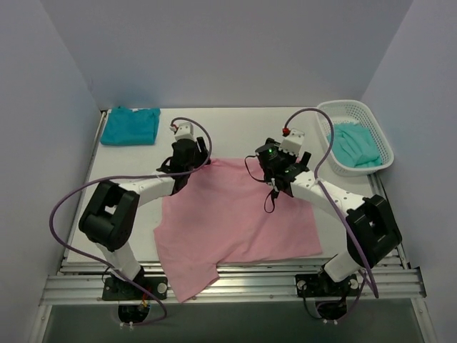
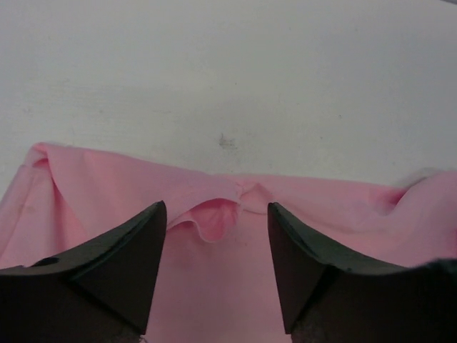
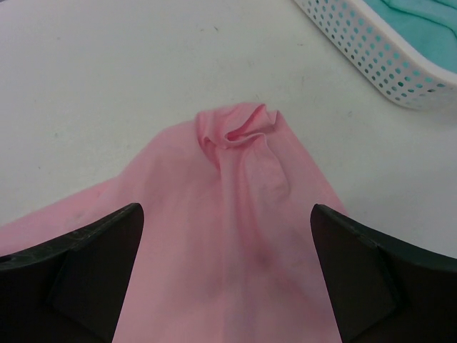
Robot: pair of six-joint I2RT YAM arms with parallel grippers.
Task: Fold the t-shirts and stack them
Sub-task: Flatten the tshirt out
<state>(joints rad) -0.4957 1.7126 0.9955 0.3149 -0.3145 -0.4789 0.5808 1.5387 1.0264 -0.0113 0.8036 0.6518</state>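
Pink t-shirt (image 1: 235, 221) lies spread, far edge rumpled.

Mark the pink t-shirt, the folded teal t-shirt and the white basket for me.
pink t-shirt (image 1: 235, 214), top view, middle of its body.
folded teal t-shirt (image 1: 130, 127), top view, centre of the folded cloth.
white basket (image 3: 378, 64), right wrist view, perforated side wall.

The plain cloth short-sleeved t-shirt (image 1: 235, 214) is light pink all over. The folded cloth t-shirt (image 1: 130, 126) is deep teal. A paler mint-teal cloth t-shirt (image 1: 355, 143) shows against the white plastic mesh basket (image 3: 371, 61), patterned with round holes. The worktop (image 1: 235, 128) is off-white, faintly grey-smudged. The left pincer (image 2: 216, 207) and right pincer (image 3: 226, 209) are matte black.
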